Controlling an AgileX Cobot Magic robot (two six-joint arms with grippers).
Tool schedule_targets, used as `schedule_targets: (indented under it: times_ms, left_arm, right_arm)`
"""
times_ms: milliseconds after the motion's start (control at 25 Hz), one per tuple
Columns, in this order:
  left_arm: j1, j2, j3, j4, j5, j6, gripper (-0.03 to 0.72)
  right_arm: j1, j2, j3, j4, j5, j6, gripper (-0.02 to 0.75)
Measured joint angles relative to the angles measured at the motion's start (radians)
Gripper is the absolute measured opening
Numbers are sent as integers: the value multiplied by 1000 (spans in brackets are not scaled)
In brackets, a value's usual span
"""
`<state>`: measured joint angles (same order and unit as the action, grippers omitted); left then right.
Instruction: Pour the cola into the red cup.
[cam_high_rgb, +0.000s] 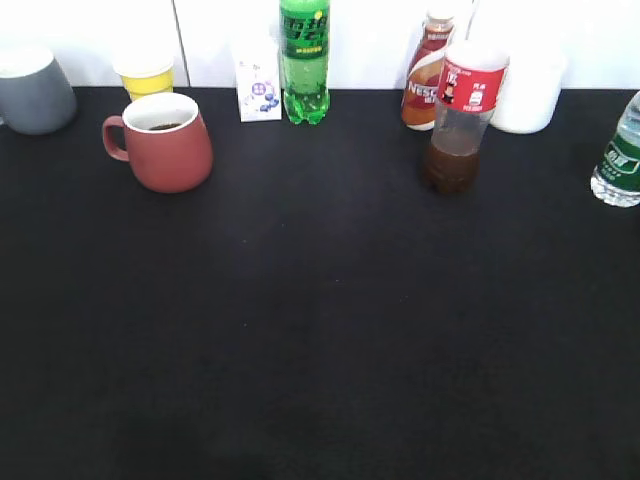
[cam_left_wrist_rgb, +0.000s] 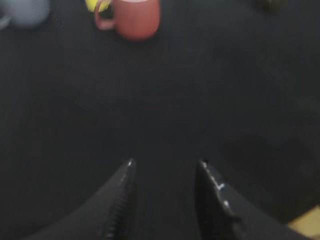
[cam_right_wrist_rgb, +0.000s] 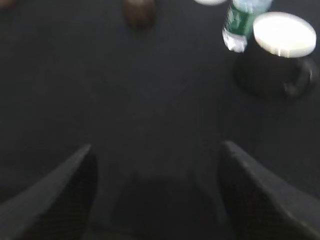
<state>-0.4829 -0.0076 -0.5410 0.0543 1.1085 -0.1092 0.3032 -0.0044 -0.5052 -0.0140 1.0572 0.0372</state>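
Note:
The cola bottle (cam_high_rgb: 458, 120) stands upright at the back right of the black table, clear with a red label; dark brown liquid fills only its bottom part. Its base shows at the top of the right wrist view (cam_right_wrist_rgb: 139, 12). The red cup (cam_high_rgb: 165, 141) stands at the back left, handle to the left, with dark liquid inside. It also shows at the top of the left wrist view (cam_left_wrist_rgb: 131, 18). My left gripper (cam_left_wrist_rgb: 166, 163) is open and empty over bare table, far from the cup. My right gripper (cam_right_wrist_rgb: 156, 146) is open and empty. Neither gripper shows in the exterior view.
Along the back stand a grey mug (cam_high_rgb: 33, 88), a yellow paper cup (cam_high_rgb: 146, 73), a small white carton (cam_high_rgb: 259, 92), a green soda bottle (cam_high_rgb: 304, 60), a Nescafe bottle (cam_high_rgb: 427, 75) and a white container (cam_high_rgb: 525, 92). A water bottle (cam_high_rgb: 621, 152) stands at the right edge, beside a dark mug (cam_right_wrist_rgb: 278, 56).

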Motion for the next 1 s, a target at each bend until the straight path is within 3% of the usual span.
schedule_targets:
  times_ms: [360, 600, 720, 800, 1000]
  left_arm:
    - [9, 0, 24, -4, -41, 3, 266]
    - [298, 0, 24, -5, -42, 3, 238]
    - [418, 0, 24, -5, -42, 3, 235]
    - [458, 0, 24, -5, -42, 3, 234]
    - [460, 0, 24, -5, -42, 3, 234]
  right_arm:
    - [-11, -1, 1, -1, -15, 1, 566]
    - [-234, -4, 1, 0, -15, 2, 566]
    - [-260, -5, 1, 0, -15, 2, 566]
    - [-260, -5, 1, 1, -15, 2, 565]
    - [-260, -5, 1, 1, -15, 2, 565]
